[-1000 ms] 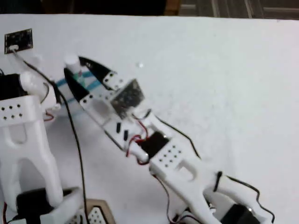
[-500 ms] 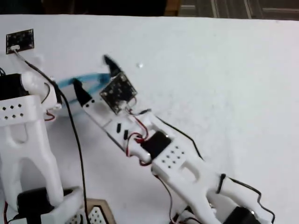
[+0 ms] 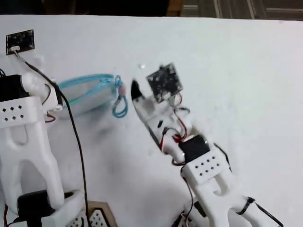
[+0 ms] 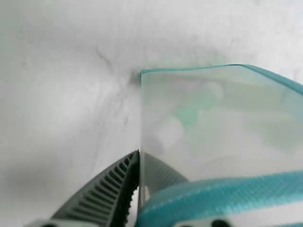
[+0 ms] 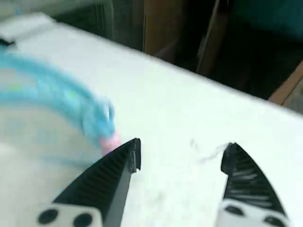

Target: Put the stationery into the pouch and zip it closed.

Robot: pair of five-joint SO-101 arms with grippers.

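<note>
Looking at the right gripper [image 5: 183, 144] now: spread wide open, nothing between its two black fingers [image 5: 113, 170]. Has swung away to the right since a second ago, when sitting right over the pouch [image 3: 87, 94]. Half a second ago still straddling the pouch's near end, now just beside it and apart.

Leaves the pouch mostly in sight on the white table [image 3: 236, 56], held up on its edge, close by the left arm [image 3: 23, 123]. Clear sides, blue trim along the zip edge. At the end facing the right arm [image 3: 203, 165], a small pink pull [image 3: 118, 84] and a blue cord loop [image 3: 120, 108] resting on the table. From the right wrist, that pink pull just beside the tip of one finger, not touching.

Over to the left gripper [image 4: 139, 155]: closed tight on the pouch's edge, ribbed grey fingers [image 4: 109, 189] pinching the clear sheet below its corner. Through the clear side, pale green and white blurs, too soft to name. Cannot tell whether the zip runs fully shut.
</note>
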